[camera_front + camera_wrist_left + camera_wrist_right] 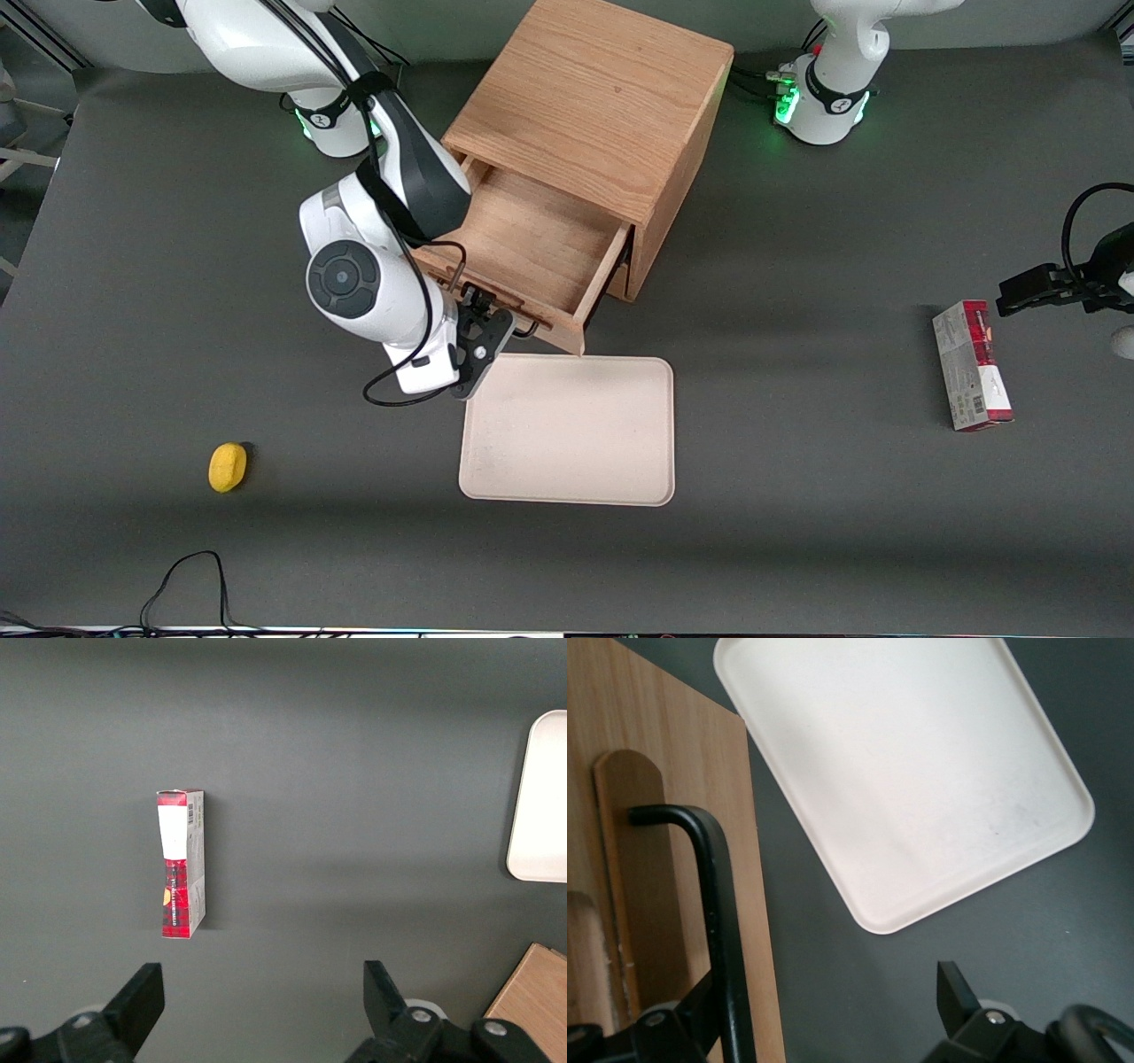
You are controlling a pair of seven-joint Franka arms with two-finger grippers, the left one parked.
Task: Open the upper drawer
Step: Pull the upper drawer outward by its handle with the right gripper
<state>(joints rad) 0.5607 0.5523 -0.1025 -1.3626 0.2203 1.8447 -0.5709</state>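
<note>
With the upper drawer only partly drawn out of the oak cabinet, its front just beside the cream tray, the gripper sits spread at the black bar handle, so the likely next move is pulling the drawer further out.

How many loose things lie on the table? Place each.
3: yellow lump toward the working arm's end; tray in front of the upper drawer; red box toward the parked arm's end. Open claw at the drawer's handle. More may be hidden.
</note>
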